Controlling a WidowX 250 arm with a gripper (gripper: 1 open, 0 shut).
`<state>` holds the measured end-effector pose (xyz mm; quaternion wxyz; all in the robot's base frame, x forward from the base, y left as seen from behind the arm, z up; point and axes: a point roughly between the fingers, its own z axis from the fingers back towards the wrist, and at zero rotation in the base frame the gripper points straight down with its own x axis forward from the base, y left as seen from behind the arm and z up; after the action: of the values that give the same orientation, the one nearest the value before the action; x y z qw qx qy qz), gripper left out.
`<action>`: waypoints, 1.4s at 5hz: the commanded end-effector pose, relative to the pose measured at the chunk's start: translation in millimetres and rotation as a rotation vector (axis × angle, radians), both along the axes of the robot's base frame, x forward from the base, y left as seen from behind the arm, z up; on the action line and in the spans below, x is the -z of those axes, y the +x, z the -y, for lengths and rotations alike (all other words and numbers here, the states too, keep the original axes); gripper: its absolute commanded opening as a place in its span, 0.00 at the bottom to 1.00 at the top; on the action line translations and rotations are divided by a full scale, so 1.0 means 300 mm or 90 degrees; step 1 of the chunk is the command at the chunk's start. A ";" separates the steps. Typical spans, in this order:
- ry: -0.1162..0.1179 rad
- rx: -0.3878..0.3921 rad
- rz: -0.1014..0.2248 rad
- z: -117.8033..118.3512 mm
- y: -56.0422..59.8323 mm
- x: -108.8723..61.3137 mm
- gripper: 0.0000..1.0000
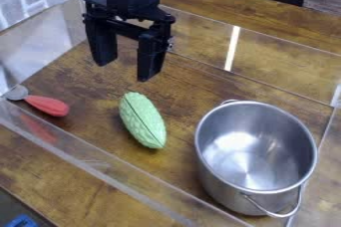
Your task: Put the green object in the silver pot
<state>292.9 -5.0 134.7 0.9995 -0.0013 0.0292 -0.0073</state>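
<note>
Hanging over the back middle of the dark, wood-grained desk, black gripper pointing down with its two flat, blocky fingers spread well apart and nothing between them. Lying on the desk below and a little toward the front, green object: light green, oblong, ribbed and bumpy along its length, tapered at both ends, set at a slight slant, clear of the gripper. Standing near the front right corner, silver pot: round, shiny steel, straight sides, rolled rim, thin wire handle at its front edge, inside bare and reflecting light; near the green object but not touching it. Resting near the left edge, small red item, smooth and elongated, with a silvery tip at its left end, well apart from the pot. Running along the left and front edges, clear plastic wall, glossy and see-through, with another clear panel behind catching a bright streak of light.
</note>
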 end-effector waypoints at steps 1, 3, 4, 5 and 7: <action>0.002 0.015 -0.005 0.004 -0.003 0.022 1.00; 0.005 -0.094 0.010 0.015 -0.008 0.075 1.00; 0.006 -0.202 0.015 0.015 -0.005 0.096 1.00; -0.005 -0.340 0.031 0.018 -0.002 0.119 1.00; -0.050 -0.480 0.054 0.019 -0.005 0.184 1.00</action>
<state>288.3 -17.6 70.6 0.9355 -0.0440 0.0013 0.3505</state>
